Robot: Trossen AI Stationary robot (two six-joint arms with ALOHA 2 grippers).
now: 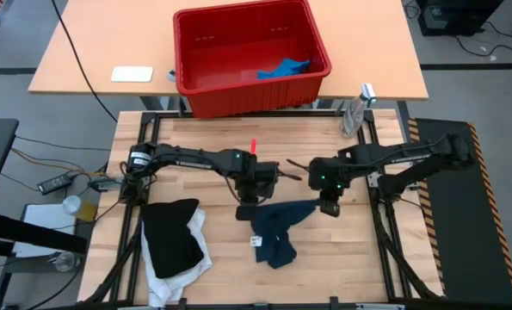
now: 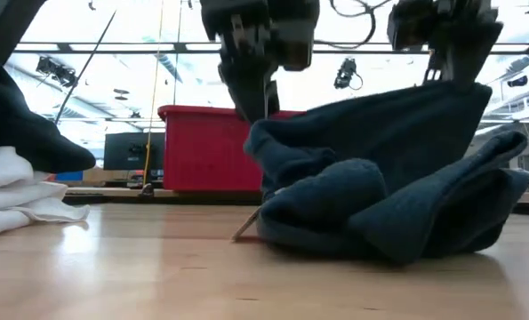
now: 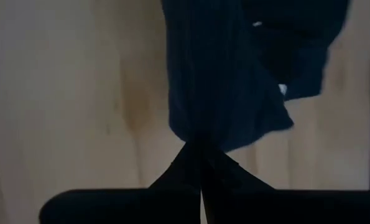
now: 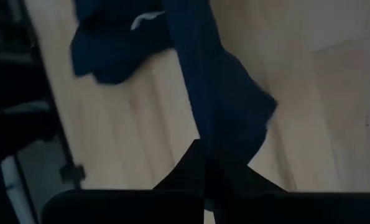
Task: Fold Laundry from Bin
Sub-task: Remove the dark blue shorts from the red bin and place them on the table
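Observation:
The dark navy garment (image 1: 274,232) with a white tag (image 1: 257,241) lies mid-table. Its upper edge is raised between my two grippers and its bunched lower part rests on the wood (image 2: 380,222). My left gripper (image 1: 247,211) is shut on the garment's left end and my right gripper (image 1: 329,207) on its right end. A black garment (image 1: 171,243) lies on top of a white one (image 1: 187,271) at the near left. The red bin (image 1: 206,84) stands on the far table with a bright blue garment (image 1: 283,69) inside. My left gripper pinches a bunched end of the navy garment (image 3: 197,121) between its two shut fingers (image 3: 185,165), coming from above and slanting down. The cloth falls away below them onto the table. How many layers are caught, I cannot tell. My right gripper pinches the garment's other end (image 4: 217,124) between its shut fingers (image 4: 188,163), also slanting down from above. The cloth runs from the fingers down to the table (image 4: 110,50), and the stretch between the two grippers (image 2: 371,116) is nearly straight.
A clear bottle (image 1: 355,112) stands at the table's far right corner. A small red thing (image 1: 254,145) lies behind the left arm. A white flat box (image 1: 132,74) sits on the far table beside the bin. Bare wood shows at the near right (image 1: 342,267).

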